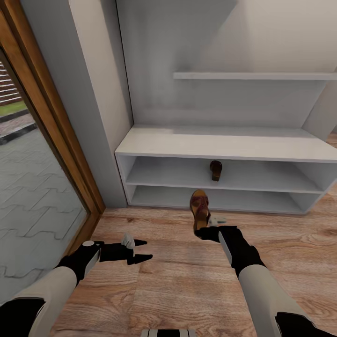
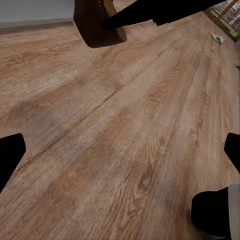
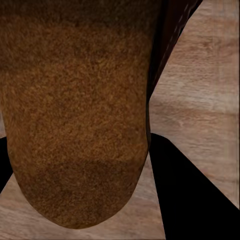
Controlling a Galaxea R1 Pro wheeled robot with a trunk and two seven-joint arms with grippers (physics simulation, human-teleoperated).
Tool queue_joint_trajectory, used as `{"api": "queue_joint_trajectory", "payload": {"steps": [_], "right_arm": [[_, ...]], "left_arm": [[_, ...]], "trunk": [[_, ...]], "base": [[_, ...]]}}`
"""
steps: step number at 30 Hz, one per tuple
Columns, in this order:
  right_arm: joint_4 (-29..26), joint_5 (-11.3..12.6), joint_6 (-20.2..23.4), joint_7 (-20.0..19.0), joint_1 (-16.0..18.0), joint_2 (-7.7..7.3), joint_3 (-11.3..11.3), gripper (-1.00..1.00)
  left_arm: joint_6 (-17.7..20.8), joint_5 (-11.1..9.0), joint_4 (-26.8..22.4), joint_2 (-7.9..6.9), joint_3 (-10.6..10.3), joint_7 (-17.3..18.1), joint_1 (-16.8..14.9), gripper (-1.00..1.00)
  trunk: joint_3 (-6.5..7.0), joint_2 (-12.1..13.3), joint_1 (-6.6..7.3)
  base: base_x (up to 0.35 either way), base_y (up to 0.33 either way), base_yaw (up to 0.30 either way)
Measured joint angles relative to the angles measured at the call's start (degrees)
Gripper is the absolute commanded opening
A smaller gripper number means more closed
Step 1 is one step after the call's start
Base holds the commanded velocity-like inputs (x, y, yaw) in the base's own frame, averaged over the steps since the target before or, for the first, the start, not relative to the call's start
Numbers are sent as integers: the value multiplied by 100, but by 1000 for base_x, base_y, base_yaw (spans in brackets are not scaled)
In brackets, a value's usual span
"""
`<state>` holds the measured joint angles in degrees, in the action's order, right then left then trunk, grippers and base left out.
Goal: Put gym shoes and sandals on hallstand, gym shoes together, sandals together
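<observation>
One dark reddish-brown sandal [image 1: 216,170] lies on the middle tier of the light grey hallstand [image 1: 224,145]. The second sandal [image 1: 200,208] hangs toe-up just in front of the hallstand's lowest tier, above the corridor floor [image 1: 178,276]. My right gripper [image 1: 202,228] is shut on its heel end. In the right wrist view its tan sole [image 3: 75,110] sits against a black finger [image 3: 185,190]. My left gripper [image 1: 145,249] stands open low over the floor, with nothing between its fingertips [image 2: 10,155]. The left wrist view also catches the held sandal [image 2: 97,22] from the side.
A glass door with a wooden frame [image 1: 61,140] runs along the left, next to a grey wall panel. The hallstand has an upper shelf [image 1: 252,76]. A small white and green thing [image 2: 218,38] lies far off on the floor, too small to identify.
</observation>
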<state>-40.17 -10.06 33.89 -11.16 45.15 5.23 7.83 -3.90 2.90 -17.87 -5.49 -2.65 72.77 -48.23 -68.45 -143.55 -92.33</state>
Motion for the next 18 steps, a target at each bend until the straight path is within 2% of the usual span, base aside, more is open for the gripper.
{"api": "queue_joint_trajectory", "payload": {"steps": [4, 10, 13, 18], "right_arm": [[-6, 21, 2, 262, 0, -8, 7, -100], [-60, 33, 3, 318, 0, -4, 0, -100], [-58, 34, 0, 315, 0, -4, 0, -100], [-52, 33, -5, 318, 1, -2, 1, -100]], "left_arm": [[0, 5, 146, 33, 0, -6, 0, 100], [1, 7, 198, 49, 0, -9, 0, 100], [4, 6, 200, 50, 0, -10, 0, 100], [5, 5, 199, 74, 0, -9, 1, 100]], "trunk": [[0, 0, 0], [0, 0, 1], [0, 0, 2], [-5, 0, 3]], "base": [[0, 0, 0], [37, -1, 0], [168, -61, 41], [243, -140, 204]]}}
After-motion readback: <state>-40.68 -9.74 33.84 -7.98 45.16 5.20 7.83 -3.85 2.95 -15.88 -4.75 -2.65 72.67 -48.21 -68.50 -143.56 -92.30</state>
